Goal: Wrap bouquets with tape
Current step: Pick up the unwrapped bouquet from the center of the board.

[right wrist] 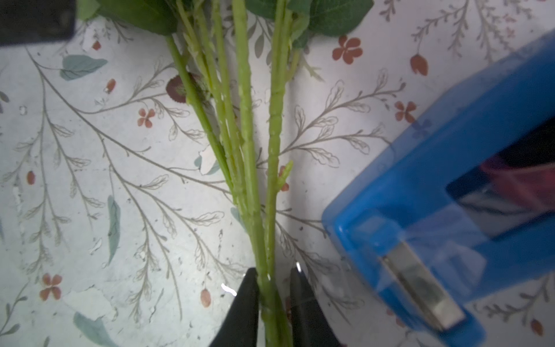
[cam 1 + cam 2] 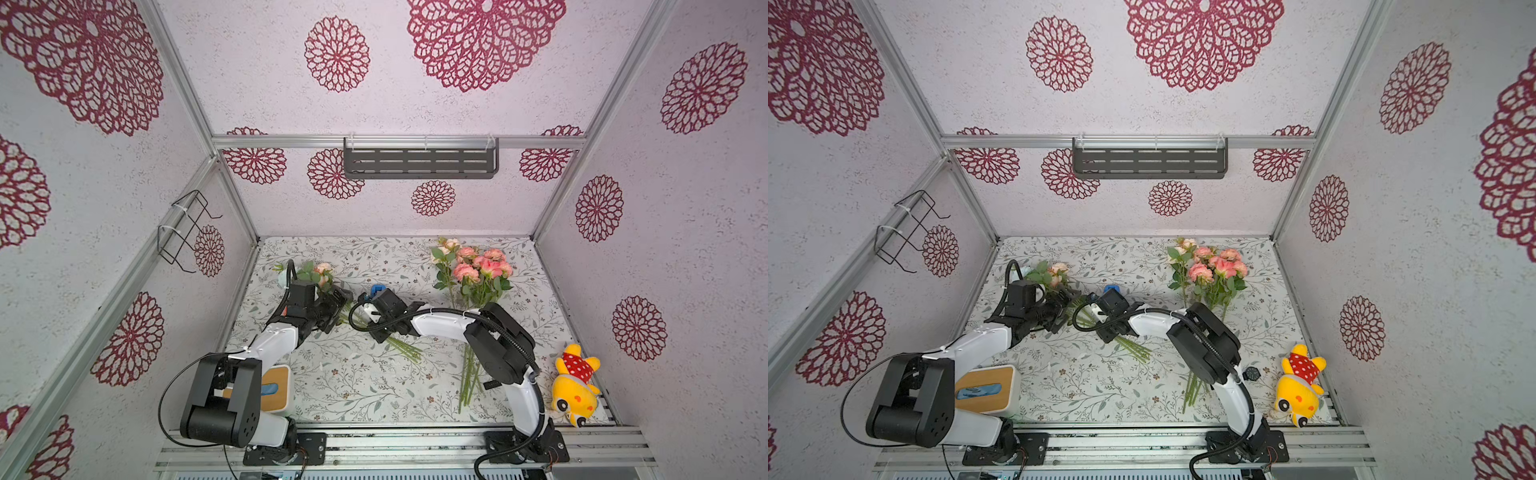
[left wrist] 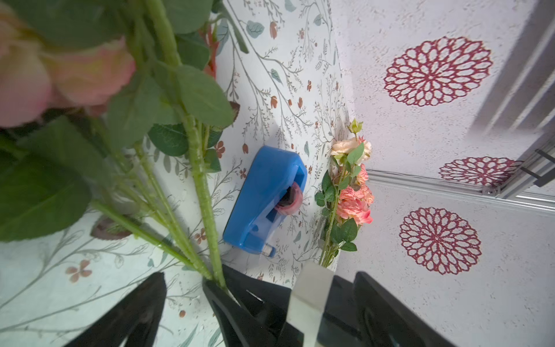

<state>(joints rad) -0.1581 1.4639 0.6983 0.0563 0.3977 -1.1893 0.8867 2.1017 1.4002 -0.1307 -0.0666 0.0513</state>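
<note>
Bouquet stems [image 1: 248,150] thin, knobbly, seemingly plastic

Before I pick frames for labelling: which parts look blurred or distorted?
Left wrist view: the near pink bloom is out of focus, the tape dispenser sharp. Right wrist view: stems crisp, tape dispenser soft. Both top views: walls splay from the wide lens, light even.

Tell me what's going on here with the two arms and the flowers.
The right gripper has its fingers on either side of the smaller bouquet, down on its stems; whether it grips them firmly yet is unclear. The left gripper hangs open beside the same bunch. The blue tape dispenser stands next to the stems with no gripper on it. The fuller bouquet lies apart on the table.
</note>
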